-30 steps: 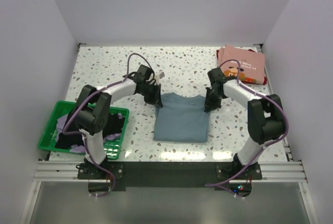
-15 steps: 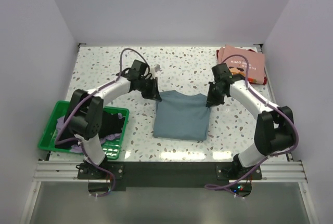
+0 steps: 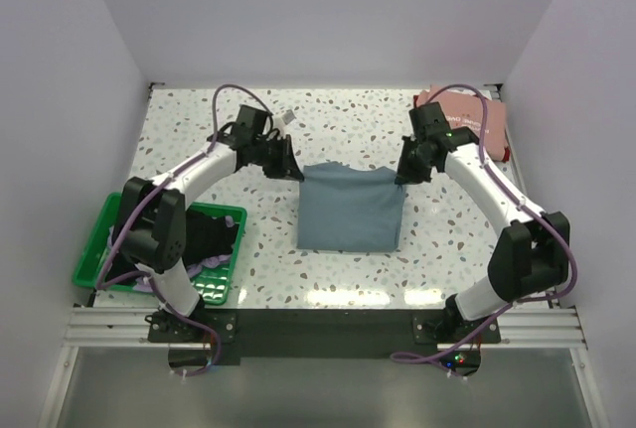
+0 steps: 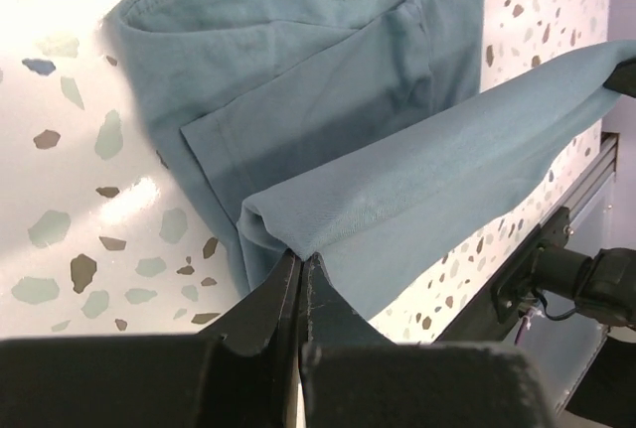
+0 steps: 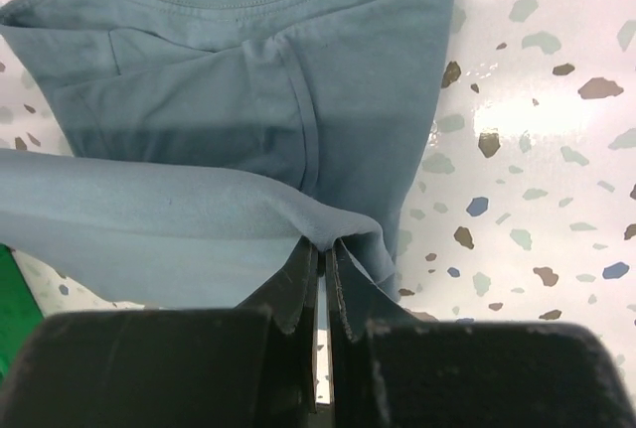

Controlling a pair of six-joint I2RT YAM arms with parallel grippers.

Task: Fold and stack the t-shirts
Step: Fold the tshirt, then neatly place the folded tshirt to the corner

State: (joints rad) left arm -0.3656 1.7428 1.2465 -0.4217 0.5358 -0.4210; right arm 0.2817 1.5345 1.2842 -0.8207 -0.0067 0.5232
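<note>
The grey-blue t-shirt (image 3: 350, 212) (image 4: 328, 61) (image 5: 248, 80) is seen near the middle of the speckled table (image 3: 199, 120), between the two arms. It is pinched at its left side by the left gripper (image 3: 294, 165) (image 4: 301, 261) and at its right side by the right gripper (image 3: 401, 172) (image 5: 320, 249). In both wrist views the fingers are pressed together on a fold of the cloth. That fold is lifted and stretched as a taut band from one gripper to the other, while the collar end lies flat on the table below it. Compared with a second ago, both grippers have been carried further from the arm bases, towards the far side of the table, and the arms are reached out more fully. The held edge has travelled with them, and the shirt's near edge has been drawn away from the bases, so that a shorter, squarer patch of cloth is shown from above. The pink t-shirt (image 3: 475, 115) in the far right corner is now partly covered by the right arm, and its print can only partly be made out. The green basket (image 3: 99, 249), with dark and lavender shirts (image 3: 214, 234) inside, is unchanged at the left.
</note>
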